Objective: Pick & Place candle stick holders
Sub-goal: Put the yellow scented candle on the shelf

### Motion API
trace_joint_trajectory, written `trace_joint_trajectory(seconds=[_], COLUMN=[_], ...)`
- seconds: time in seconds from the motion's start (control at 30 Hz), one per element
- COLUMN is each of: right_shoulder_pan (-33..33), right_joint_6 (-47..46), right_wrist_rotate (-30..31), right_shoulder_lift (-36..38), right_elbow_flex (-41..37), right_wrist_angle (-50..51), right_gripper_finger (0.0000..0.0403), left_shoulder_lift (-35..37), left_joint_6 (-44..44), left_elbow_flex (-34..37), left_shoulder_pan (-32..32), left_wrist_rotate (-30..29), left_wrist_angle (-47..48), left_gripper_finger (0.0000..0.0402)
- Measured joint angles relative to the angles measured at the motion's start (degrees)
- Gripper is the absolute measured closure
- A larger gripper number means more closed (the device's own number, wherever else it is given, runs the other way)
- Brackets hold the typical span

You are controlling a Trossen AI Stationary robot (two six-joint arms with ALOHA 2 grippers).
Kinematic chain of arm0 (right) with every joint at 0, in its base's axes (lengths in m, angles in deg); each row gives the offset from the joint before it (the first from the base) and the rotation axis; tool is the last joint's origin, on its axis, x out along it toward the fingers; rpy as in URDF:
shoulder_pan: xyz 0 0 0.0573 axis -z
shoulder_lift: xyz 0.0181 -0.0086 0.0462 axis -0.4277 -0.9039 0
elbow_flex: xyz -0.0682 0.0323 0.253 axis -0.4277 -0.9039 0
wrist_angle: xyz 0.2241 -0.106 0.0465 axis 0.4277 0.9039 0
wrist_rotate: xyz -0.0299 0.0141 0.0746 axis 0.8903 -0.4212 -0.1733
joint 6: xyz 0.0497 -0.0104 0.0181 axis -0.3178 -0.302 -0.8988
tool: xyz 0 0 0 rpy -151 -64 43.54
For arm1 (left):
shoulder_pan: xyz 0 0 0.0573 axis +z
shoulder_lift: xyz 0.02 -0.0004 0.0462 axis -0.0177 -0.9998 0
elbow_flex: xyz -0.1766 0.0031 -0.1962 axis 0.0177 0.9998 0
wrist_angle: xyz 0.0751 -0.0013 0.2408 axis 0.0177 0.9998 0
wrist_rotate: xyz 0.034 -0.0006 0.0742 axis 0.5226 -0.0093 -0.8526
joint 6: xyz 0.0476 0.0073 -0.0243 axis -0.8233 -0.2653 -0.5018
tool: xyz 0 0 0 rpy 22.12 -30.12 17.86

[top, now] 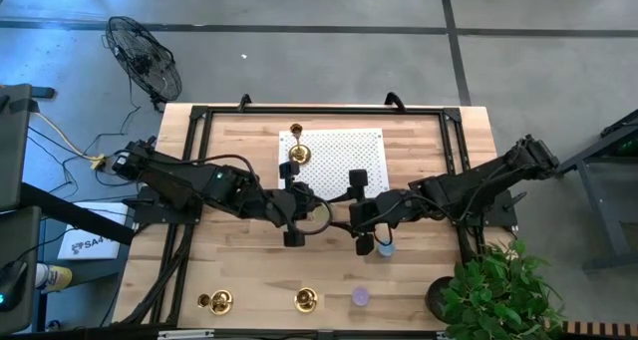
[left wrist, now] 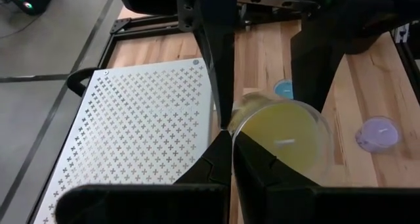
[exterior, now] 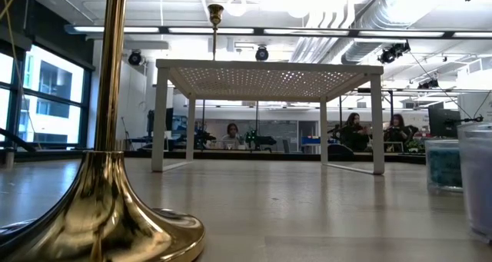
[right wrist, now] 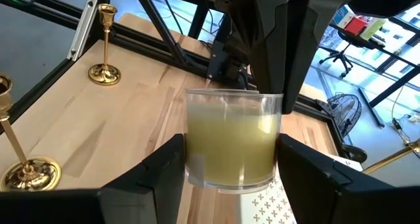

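Note:
Three gold candlestick holders stand upright on their bases. One (top: 296, 151) is on the white perforated platform (top: 349, 151); two (top: 214, 301) (top: 306, 300) are near the table's near edge, and both show in the right wrist view (right wrist: 104, 46) (right wrist: 20, 158). No gripper touches them. Both grippers meet over the table's middle at a glass of yellow candle wax (right wrist: 233, 145). My right gripper (right wrist: 233, 178) is shut on the glass. My left gripper (left wrist: 230, 137) is shut at the glass's rim. My left gripper has its fingertips closed on the glass's rim (left wrist: 231, 124), coming from above. One finger (left wrist: 269, 165) lies over the mouth and the other (left wrist: 209, 161) is outside. Whether the wall is pinched between them, I cannot tell. My right gripper holds the glass by its side wall (right wrist: 197, 165), low down, pinched between the two fingers (right wrist: 164, 171). The fingers come level at it. The glass stands upright and is lifted clear of the table.
A blue candle (top: 384, 247) stands on the table under the right arm and a purple one (top: 361, 297) near the front edge. A potted plant (top: 493, 290) fills the near right corner. A black frame (top: 199, 121) runs around the table.

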Motion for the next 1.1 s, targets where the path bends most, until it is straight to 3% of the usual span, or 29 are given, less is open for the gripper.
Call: trace_joint_trajectory(seconds=[0.37, 0.57, 0.87, 0.97, 1.1], right_shoulder_pan=[-0.04, 0.0, -0.04, -0.03, -0.02], right_joint_6=[0.11, 0.07, -1.47, -3.1, -5.35], right_wrist_rotate=[1.07, 1.05, 1.54, 2.96, 5.77], right_shoulder_lift=[0.11, -0.3, -0.15, -0.04, -0.07], right_elbow_flex=[0.2, -0.13, -0.09, -0.09, -0.09], right_wrist_angle=[0.68, 3.07, 2.72, 3.85, 7.25], right_gripper_finger=[0.021, 0.0271, 0.0394, 0.0391, 0.0341], left_shoulder_lift=[0.13, 0.48, 0.41, 0.38, 0.38], left_joint_6=[-0.14, -1.46, -1.49, -1.49, -1.49], left_elbow_flex=[-4.0, -5.38, -5.14, -5.14, -5.14], left_shoulder_pan=[0.06, -0.02, -0.02, -0.02, -0.02], left_wrist_rotate=[3.37, 4.92, 5.49, 5.49, 5.42], left_wrist_angle=[2.02, -0.25, 0.86, 1.02, 1.14], left_gripper_finger=[0.0399, 0.0399, 0.0399, 0.0399, 0.0399])
